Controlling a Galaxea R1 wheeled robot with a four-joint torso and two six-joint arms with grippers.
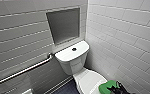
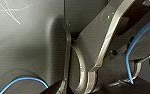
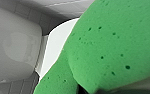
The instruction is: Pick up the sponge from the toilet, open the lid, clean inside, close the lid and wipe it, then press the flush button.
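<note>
- A tight corner of white-tiled walls (image 1: 121,32) with a grey recessed niche (image 1: 64,25) set above the toilet. A metal grab bar (image 1: 23,71) slants along the left wall, and the floor (image 1: 66,89) beside the bowl is dark.
- The white tank cover (image 1: 66,55) carries the flush button (image 1: 74,49) at its middle. In front of it the lid (image 1: 88,80) lies shut.
- The sponge (image 1: 108,86) sits at the lid's front right edge, partly covered by the right gripper (image 1: 119,89) – whether it is lifted clear of the lid is hard to tell.
- The right arm reaches in from the lower right corner, cut off by the frame; its pincer is clenched on the sponge, which looms close and buckled in the right wrist view (image 3: 111,45).
- The left gripper (image 2: 87,81) lies among dark robot parts and a blue cable (image 2: 131,50) – released or clenched, I cannot tell.
</note>
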